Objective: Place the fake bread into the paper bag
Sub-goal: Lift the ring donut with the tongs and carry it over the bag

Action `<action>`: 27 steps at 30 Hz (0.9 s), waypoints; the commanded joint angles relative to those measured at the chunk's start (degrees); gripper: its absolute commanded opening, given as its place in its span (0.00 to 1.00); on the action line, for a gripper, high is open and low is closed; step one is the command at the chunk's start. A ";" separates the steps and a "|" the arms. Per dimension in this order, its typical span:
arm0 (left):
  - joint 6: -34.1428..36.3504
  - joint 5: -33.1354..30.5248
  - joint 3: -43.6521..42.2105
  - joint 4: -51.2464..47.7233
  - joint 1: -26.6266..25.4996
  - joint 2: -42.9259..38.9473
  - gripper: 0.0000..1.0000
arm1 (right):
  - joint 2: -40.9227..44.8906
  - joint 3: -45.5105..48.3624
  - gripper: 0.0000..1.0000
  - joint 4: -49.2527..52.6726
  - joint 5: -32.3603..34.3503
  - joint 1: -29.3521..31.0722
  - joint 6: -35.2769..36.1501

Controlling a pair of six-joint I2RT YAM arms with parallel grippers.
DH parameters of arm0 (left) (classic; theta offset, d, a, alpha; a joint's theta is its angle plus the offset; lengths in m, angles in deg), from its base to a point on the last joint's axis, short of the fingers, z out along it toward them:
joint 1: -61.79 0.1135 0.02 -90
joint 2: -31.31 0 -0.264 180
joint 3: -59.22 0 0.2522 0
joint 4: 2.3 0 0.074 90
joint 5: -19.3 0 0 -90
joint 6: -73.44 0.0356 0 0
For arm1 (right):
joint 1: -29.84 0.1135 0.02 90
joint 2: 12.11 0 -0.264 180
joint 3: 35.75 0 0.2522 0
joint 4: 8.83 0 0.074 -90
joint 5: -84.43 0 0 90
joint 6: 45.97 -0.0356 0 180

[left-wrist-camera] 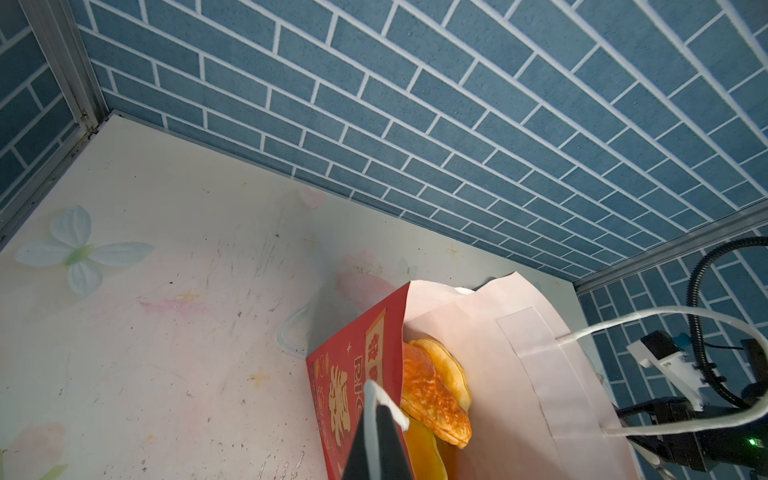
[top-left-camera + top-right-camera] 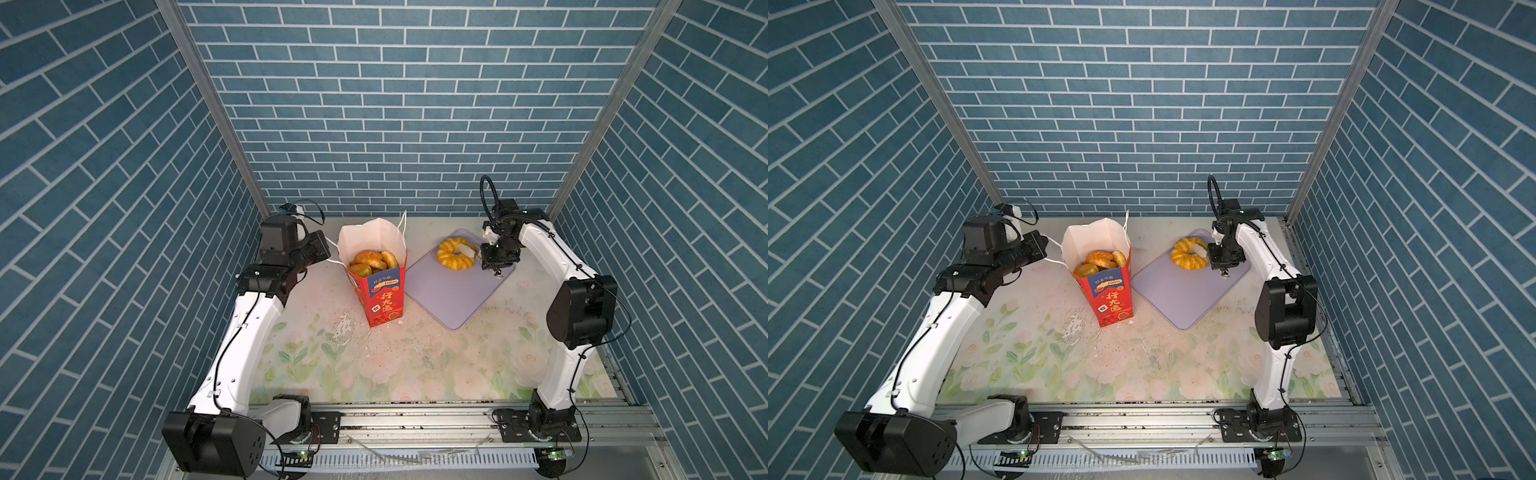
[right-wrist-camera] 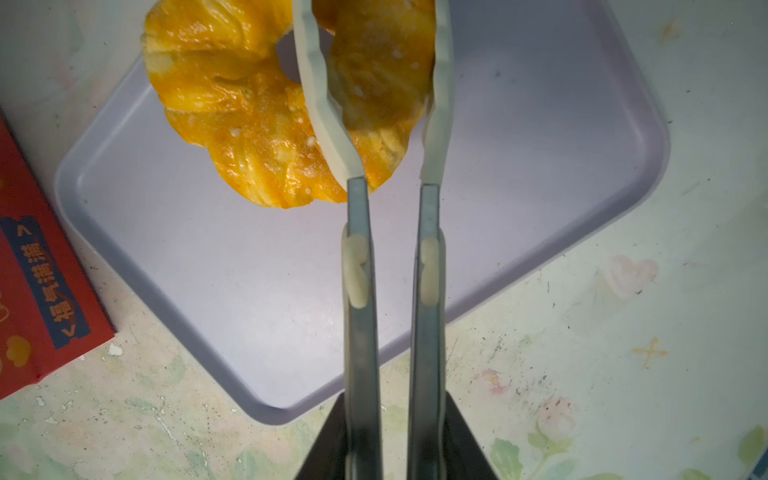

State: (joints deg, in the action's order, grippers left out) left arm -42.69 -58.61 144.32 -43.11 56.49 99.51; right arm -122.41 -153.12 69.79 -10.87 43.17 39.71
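In both top views: gripping a ring donut with the right end effector, closed onto the side of the ring nearest it, directly over the far corner of a lilac tray; impossible to tell whether lifted clear. Well apart to that end effector's left, standing on the worktop: the paper bag, mouth open, more fake bread piled inside. Just beside the bag's rim, on its far side from the right end effector: the left end effector, grip unreadable from up here. From the left wrist: left end effector fully shut, pinching a white cord handle at its very tip; just beyond the tip, the paper bag's red wall and white lining, with fake bread lying inside. From the right wrist: right end effector narrowed to a small gap around the ring donut, one finger threaded through the hole, its partner against the outer edge, dough squeezed between; lilac tray beneath, paper bag off to the side, apart.
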 commanded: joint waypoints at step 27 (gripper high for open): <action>-1.25 2.40 -1.64 3.14 -0.50 -0.31 0.00 | 15.02 -28.27 0.04 -6.86 9.22 29.22 19.34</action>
State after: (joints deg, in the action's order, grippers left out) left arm -43.48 -56.46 143.22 -40.97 56.40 99.51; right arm -105.21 -180.97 64.90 -4.01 69.61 51.47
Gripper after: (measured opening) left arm 0.044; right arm 0.301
